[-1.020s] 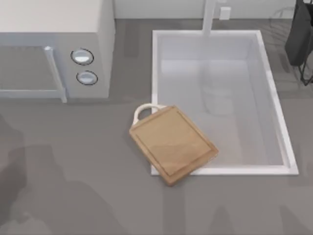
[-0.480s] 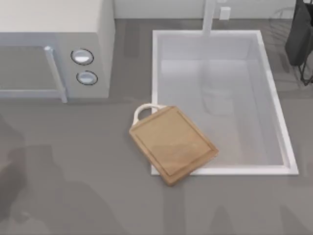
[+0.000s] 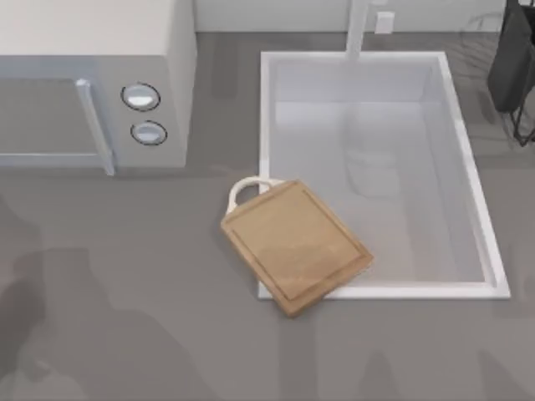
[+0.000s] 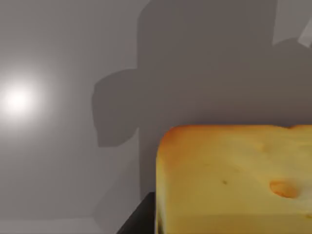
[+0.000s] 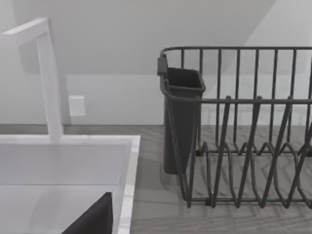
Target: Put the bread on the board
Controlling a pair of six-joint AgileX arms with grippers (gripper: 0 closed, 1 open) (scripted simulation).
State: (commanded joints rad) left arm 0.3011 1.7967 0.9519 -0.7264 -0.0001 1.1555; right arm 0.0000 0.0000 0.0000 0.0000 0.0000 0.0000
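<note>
Bread close against left gripper, grip itself unclear; board overlaps sink's near-left corner.

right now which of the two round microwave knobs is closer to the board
The lower knob, the one under the upper knob on the microwave front panel. It sits toward the board; the upper one is farther back.
</note>
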